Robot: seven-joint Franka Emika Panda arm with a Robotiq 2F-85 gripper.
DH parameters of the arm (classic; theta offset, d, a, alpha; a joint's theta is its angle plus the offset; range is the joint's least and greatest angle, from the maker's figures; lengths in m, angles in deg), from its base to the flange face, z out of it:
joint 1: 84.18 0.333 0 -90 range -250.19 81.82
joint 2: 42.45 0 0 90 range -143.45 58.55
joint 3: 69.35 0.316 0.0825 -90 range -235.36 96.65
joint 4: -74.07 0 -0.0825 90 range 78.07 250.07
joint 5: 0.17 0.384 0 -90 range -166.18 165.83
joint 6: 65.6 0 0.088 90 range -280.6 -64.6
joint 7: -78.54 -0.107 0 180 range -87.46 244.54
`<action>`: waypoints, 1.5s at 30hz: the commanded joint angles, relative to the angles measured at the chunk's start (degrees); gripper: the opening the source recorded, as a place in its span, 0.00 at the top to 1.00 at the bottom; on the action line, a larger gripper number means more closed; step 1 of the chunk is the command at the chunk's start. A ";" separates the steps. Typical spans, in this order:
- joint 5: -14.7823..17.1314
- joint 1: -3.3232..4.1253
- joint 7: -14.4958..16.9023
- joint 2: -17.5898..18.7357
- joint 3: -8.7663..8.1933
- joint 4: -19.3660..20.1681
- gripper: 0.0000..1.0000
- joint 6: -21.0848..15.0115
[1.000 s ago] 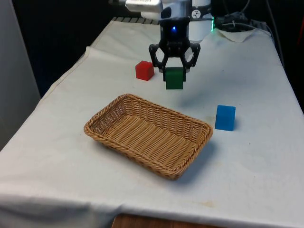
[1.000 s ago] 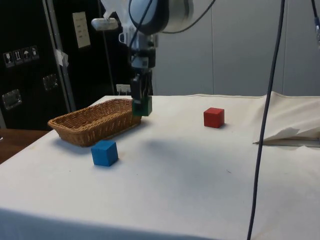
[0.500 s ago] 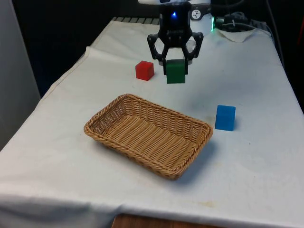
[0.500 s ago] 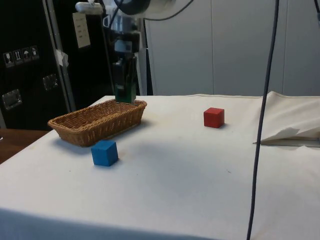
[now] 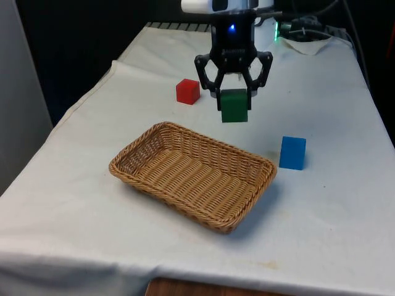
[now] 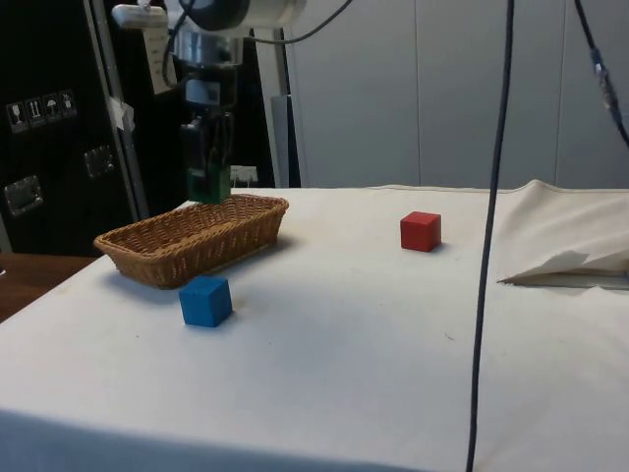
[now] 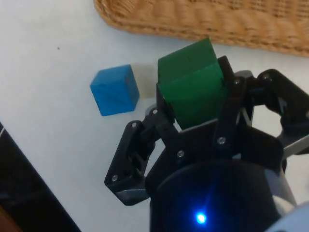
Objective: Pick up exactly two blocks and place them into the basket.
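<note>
My gripper (image 5: pixel 234 102) is shut on a green block (image 5: pixel 234 105), held in the air above the far side of the wicker basket (image 5: pixel 191 173). From the side, the gripper (image 6: pixel 207 177) and green block (image 6: pixel 206 185) hang just over the basket (image 6: pixel 192 236). The wrist view shows the green block (image 7: pixel 190 88) clamped between the fingers, near the basket's rim (image 7: pixel 203 24). A red block (image 5: pixel 187 91) (image 6: pixel 420 231) rests on the cloth beyond the basket. A blue block (image 5: pixel 292 153) (image 6: pixel 205 300) (image 7: pixel 114 90) stands beside the basket at the front view's right.
The table under a white cloth (image 5: pixel 321 209) drops off at the front view's left edge. Crumpled white material (image 6: pixel 570 261) lies near the robot's base. A black cable (image 6: pixel 488 246) hangs down in the side view.
The gripper has carried the green block from near the red block towards the basket, and it now hangs higher and closer to the basket's far rim.
</note>
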 commanded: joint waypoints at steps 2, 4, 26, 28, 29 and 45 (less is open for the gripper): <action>0.92 -0.52 0.34 1.43 0.46 -2.23 1.00 1.15; 1.09 -0.57 0.34 2.01 0.40 -3.04 1.00 1.32; 4.13 -2.18 0.06 18.85 -0.17 -20.34 1.00 1.66; 4.53 -2.23 0.06 20.45 -0.46 -21.77 1.00 1.60; 4.76 -2.23 0.00 21.14 -0.57 -22.40 1.00 1.49; 6.13 -2.46 0.06 26.13 -1.15 -26.13 0.92 1.43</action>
